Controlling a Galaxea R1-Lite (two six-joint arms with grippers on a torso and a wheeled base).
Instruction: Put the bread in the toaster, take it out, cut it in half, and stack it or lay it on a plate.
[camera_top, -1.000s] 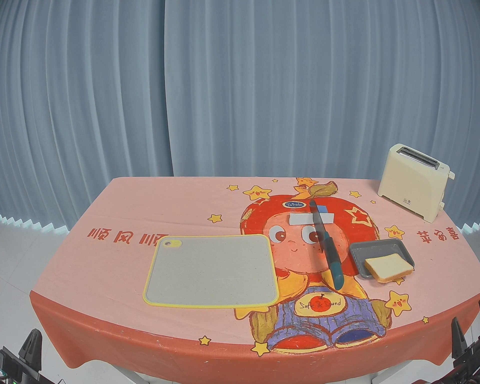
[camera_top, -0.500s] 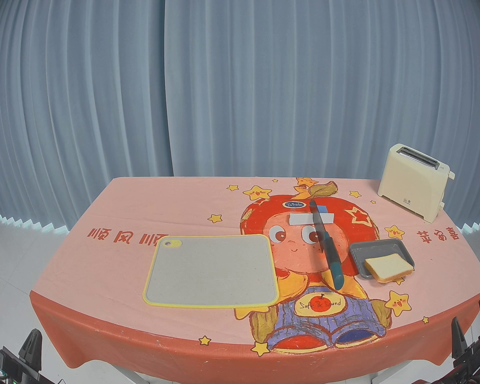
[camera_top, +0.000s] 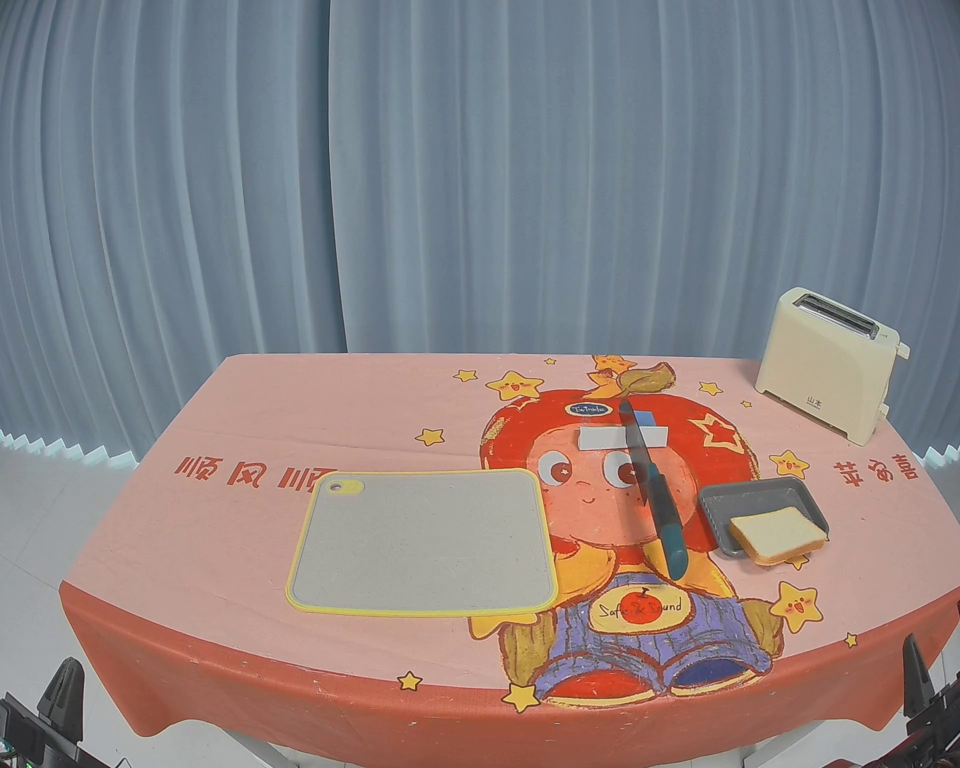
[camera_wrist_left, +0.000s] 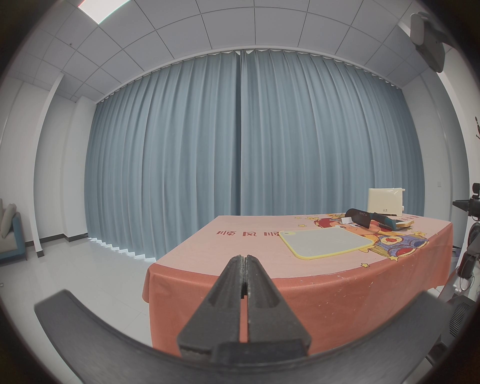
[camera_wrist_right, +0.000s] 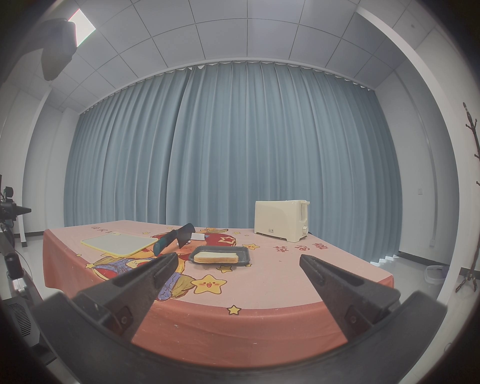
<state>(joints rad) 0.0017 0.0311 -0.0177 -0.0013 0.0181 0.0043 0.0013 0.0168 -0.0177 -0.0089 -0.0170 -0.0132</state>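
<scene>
The bread (camera_top: 778, 534), one pale slice, lies flat on the near right part of the plate (camera_top: 745, 497) (a shallow grey tray); the plate sits on the right side of the worktop (camera_top: 250, 420), which wears a pink cloth printed with a cartoon figure and stars; just to the plate's left lies the knife (camera_top: 655, 490), teal handle toward the robot and dark blade pointing away, the blade resting across a small white block (camera_top: 600, 437) so that the knife is tilted rather than flat; the toaster (camera_top: 828, 364) (cream, slot facing up) stands upright at the far right corner, well apart from the plate and beyond it; the board (camera_top: 423, 540), grey with a yellow rim, lies flat left of the knife near the worktop's middle, touching neither knife nor plate; blue-grey curtains (camera_top: 480, 170) hang behind; the left end effector (camera_wrist_left: 245, 265) hangs low off the near left corner, clear of everything, its fingers pressed together; the right end effector (camera_wrist_right: 237, 260) hangs low off the near right corner, fingers spread wide, facing the plate and bread from a distance.
</scene>
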